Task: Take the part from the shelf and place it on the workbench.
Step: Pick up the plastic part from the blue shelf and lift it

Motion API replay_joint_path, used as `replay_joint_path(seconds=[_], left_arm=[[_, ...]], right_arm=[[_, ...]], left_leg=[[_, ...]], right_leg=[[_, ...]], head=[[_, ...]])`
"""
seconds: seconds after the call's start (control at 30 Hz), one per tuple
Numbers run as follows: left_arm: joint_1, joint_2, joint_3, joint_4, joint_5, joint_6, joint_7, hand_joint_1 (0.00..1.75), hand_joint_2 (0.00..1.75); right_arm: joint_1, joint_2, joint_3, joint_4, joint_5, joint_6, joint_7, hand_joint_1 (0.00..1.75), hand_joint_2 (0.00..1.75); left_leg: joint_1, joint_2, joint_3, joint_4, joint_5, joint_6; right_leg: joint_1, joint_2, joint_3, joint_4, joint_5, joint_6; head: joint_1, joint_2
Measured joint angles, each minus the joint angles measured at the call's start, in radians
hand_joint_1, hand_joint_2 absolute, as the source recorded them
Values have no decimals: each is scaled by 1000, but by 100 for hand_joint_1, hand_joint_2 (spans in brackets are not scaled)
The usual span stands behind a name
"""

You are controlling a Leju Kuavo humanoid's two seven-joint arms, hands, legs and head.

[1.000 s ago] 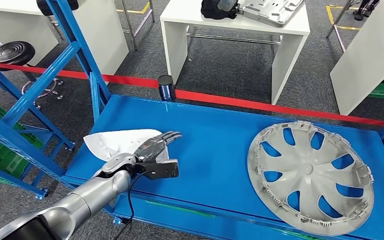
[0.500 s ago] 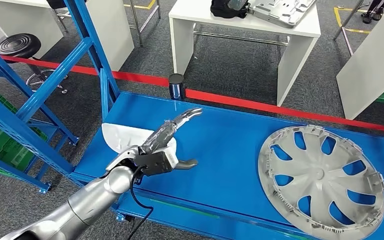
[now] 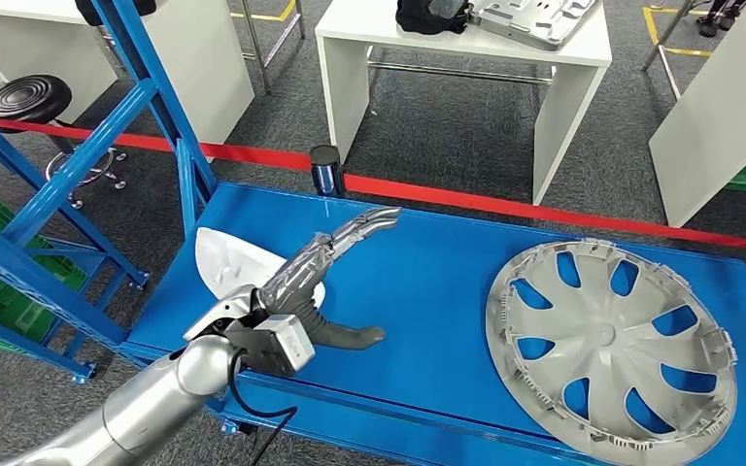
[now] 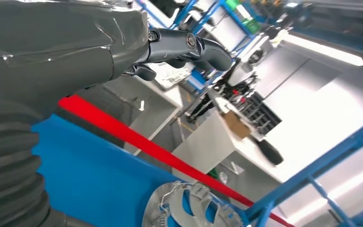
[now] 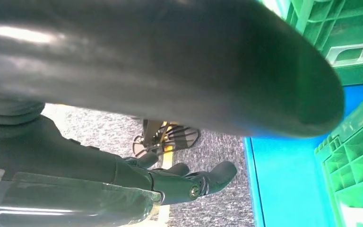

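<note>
Nearest you, your left hand [image 3: 322, 277] hangs over the left end of the blue shelf [image 3: 418, 282], fingers stretched forward and close together, thumb out to the side, holding nothing. Your right hand [image 5: 179, 182] hangs low by the floor, fingers loosely curled and nothing in them. Just under and behind the left hand lies a white curved part [image 3: 228, 262], flat on the shelf near its left edge; the hand's fingers reach out past it, not around it. I judge you are at the reaching step with no grasp made. Which piece the task means is not certain; if it is the white one, you need to draw the hand back and down so the fingers can close on its rim. Well apart to the right lies the grey wheel cover [image 3: 610, 345], close to the shelf's front and right edges. Between the two pieces the shelf gives open room. Mind the blue upright posts [image 3: 155, 97] on the left. Farther off, beyond the red barrier belt [image 3: 544, 209], stands a white table [image 3: 466, 53].
</note>
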Motion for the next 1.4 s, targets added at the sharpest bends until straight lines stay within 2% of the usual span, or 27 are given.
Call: replay_joint_path(seconds=[0.07,0.13,0.2,0.23,0.3,0.33,0.37,0.4,0.47,0.5,0.53,0.57,0.63,0.7,0.73,0.83,0.87,0.9,0.93,1.0,1.03,1.07,1.17,1.23,1.33,1.37,1.4], left_arm=[[2,21,-3,-25,2,0,-6,0,175],[9,41,-6,-46,4,0,-11,0,175],[16,58,-7,-69,4,1,-15,0,175],[21,66,-6,-80,4,3,-17,0,175],[40,84,-3,-101,0,6,-22,0,175],[53,94,0,-111,-5,8,-23,0,175],[67,103,4,-121,-11,8,-24,0,175],[79,112,9,-131,-18,9,-25,0,175],[99,127,20,-152,-32,9,-25,0,175],[107,134,26,-162,-39,9,-25,0,175],[114,141,33,-172,-46,6,-24,0,175],[121,148,40,-181,-53,1,-23,0,175],[133,161,54,-197,-67,-14,-19,0,175],[140,174,69,-208,-78,-27,-16,0,175],[142,180,76,-212,-84,-33,-15,0,175],[152,197,95,-219,-103,-50,-12,0,175],[158,203,99,-219,-109,-54,-9,0,175],[163,208,104,-220,-115,-58,-6,0,175],[166,213,109,-221,-121,-60,-2,0,175],[169,224,119,-226,-135,-64,4,0,175],[169,231,125,-229,-145,-65,8,0,175],[170,237,130,-231,-159,-65,12,0,175],[176,266,142,-231,-210,-60,23,0,175],[180,285,150,-231,-234,-57,29,0,175],[192,314,154,-226,-257,-57,39,0,175],[199,323,154,-222,-264,-57,45,0,175],[204,331,155,-217,-274,-57,51,0,175]], right_arm=[[2,3,-2,3,-4,0,-6,0,0],[5,4,-5,7,-7,0,-11,0,0],[7,5,-8,11,-8,1,-13,0,0],[8,5,-10,12,-9,2,-15,0,0],[10,4,-15,17,-12,3,-20,0,0],[11,4,-18,20,-14,3,-24,0,0],[13,4,-21,23,-16,4,-27,0,0],[14,4,-24,26,-18,5,-31,0,0],[15,3,-28,31,-21,5,-36,0,0],[14,3,-30,33,-22,5,-39,0,0],[12,2,-32,35,-23,6,-42,0,0],[11,2,-34,38,-23,8,-45,0,0],[10,3,-39,45,-23,12,-49,0,0],[10,4,-42,50,-21,16,-51,0,0],[10,4,-44,53,-21,17,-53,0,0],[8,2,-48,61,-19,17,-62,0,0],[8,2,-50,64,-18,17,-64,0,0],[8,2,-51,68,-18,18,-66,0,0],[8,1,-52,71,-17,18,-68,0,0],[6,0,-52,78,-14,19,-72,0,0],[4,0,-53,82,-12,20,-76,0,0],[2,-1,-53,87,-9,21,-80,0,0],[-4,-4,-53,105,3,23,-94,0,0],[-7,-7,-53,114,10,25,-100,0,0],[-11,-13,-53,124,19,27,-102,0,0],[-12,-15,-53,126,23,28,-101,0,0],[-12,-17,-53,127,27,30,-101,0,0]], left_leg=[[-7,0,32,-65,13,8],[-9,1,36,-74,15,14],[-5,2,46,-88,25,24],[-3,3,51,-95,30,29],[-6,4,50,-96,32,33],[-7,4,50,-96,31,33],[-8,4,49,-95,31,33],[-8,3,49,-94,31,33],[-8,0,48,-89,28,28],[-11,-1,46,-83,24,24],[-13,-1,44,-78,20,19],[-15,-1,42,-74,18,14],[-13,-1,40,-71,17,7],[-9,0,29,-50,1,-3],[-6,0,12,-13,-22,-9],[4,0,-79,181,-110,-24],[6,0,-98,219,-117,-25],[6,1,-98,218,-107,-25],[7,0,-78,175,-78,-22],[4,0,-3,28,-16,-11],[0,1,26,-29,1,-6],[-3,1,41,-60,6,-2],[-7,3,47,-77,10,9],[-2,5,57,-95,22,21],[-3,7,59,-102,29,29],[-5,7,58,-101,29,29],[-5,6,57,-100,29,28]], right_leg=[[2,1,-2,0,0,5],[1,1,-1,-3,1,15],[2,0,-14,23,-16,18],[2,-1,-34,66,-37,14],[2,-2,-96,199,-93,7],[2,-2,-124,258,-112,8],[2,-2,-137,284,-117,12],[1,-2,-131,270,-107,20],[0,-5,-67,142,-57,37],[0,-6,-32,75,-35,38],[1,-7,-8,28,-21,34],[2,-7,3,7,-15,27],[4,-6,3,5,-11,11],[1,-5,5,3,-9,1],[-2,-5,6,2,-8,-4],[1,-5,6,2,-8,-8],[2,-5,6,2,-8,-8],[3,-5,6,2,-8,-8],[4,-4,7,2,-8,-8],[6,-3,8,2,-8,-7],[7,-2,8,2,-8,-6],[7,-2,7,2,-7,-4],[8,-3,4,-1,-5,9],[9,-4,-14,36,-26,10],[10,-5,-101,219,-103,0],[9,-5,-123,266,-117,2],[9,-5,-129,279,-116,8]], head=[[0,0],[0,0],[1,0],[3,0],[4,0],[5,0],[5,0],[5,0],[6,0],[6,0],[5,0],[5,0],[4,0],[3,0],[2,0],[-1,0],[-1,0],[-1,0],[-1,0],[-1,0],[-1,0],[-1,0],[0,0],[1,0],[3,0],[3,0],[3,0]])
